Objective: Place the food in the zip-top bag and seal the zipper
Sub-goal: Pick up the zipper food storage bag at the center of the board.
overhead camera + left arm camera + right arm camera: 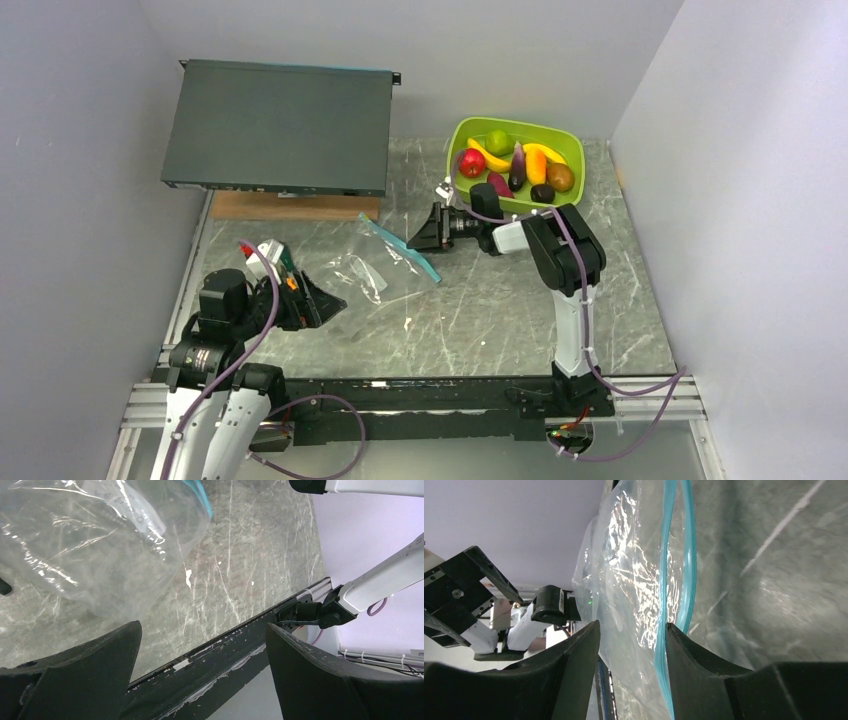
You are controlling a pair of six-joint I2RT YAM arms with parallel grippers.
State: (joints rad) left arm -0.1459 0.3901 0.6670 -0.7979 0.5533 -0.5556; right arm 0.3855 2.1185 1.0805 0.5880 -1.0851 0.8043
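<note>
The zip-top bag point(372, 268) is a small pouch of clear, crinkly film that catches bright glints, and the grey marbled tabletop point(500, 310) shows straight through it. It stands puffed up on the tabletop, left of the green tub point(520, 123) and nearer the arm bases, well apart from it. Its zipper point(405, 250) is a thin teal strip along the edge that faces the tub. In the right wrist view the strip's 2 tracks stand apart, so the mouth is unsealed.

All the food sits in the tub: a red apple point(471, 163) at its left, a green lime point(497, 140) behind that, yellow bananas point(487, 155), a purple eggplant point(517, 168) in the middle and a brown kiwi point(561, 177) at the right. 2 darker pieces lie along the near wall; what they are is unclear.

The right gripper point(418, 232) sits between the tub and the bag, its 2 fingers half closed on either side of the bag's mouth edge. They do not yet pinch the film. The left gripper point(325, 300) rests beyond the bag on the side away from the tub, spread wide and holding nothing.
</note>
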